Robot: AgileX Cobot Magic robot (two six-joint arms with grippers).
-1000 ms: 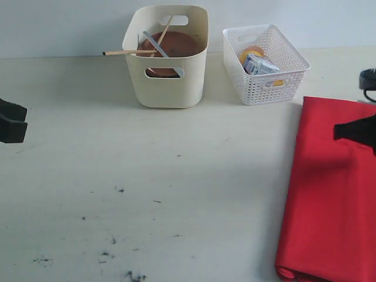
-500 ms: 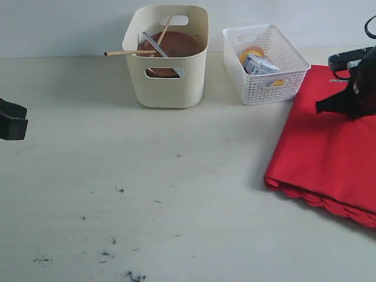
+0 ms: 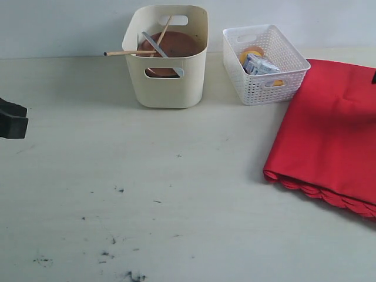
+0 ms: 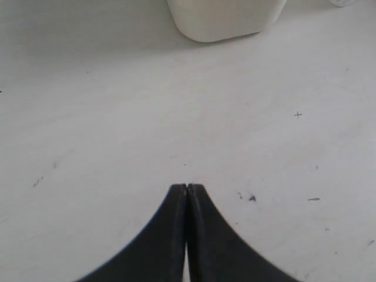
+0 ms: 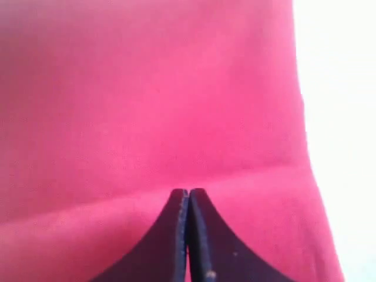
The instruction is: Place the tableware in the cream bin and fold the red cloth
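Pale tabletop (image 3: 176, 176) beside scalloped red cloth (image 3: 329, 135)

The bin (image 3: 167, 88) stands left of the basket (image 3: 262, 89), cloth (image 3: 329, 135) rightmost.

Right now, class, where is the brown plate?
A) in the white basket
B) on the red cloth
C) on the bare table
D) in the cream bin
D: the plate stands inside the cream bin, together with the chopsticks and the knife.
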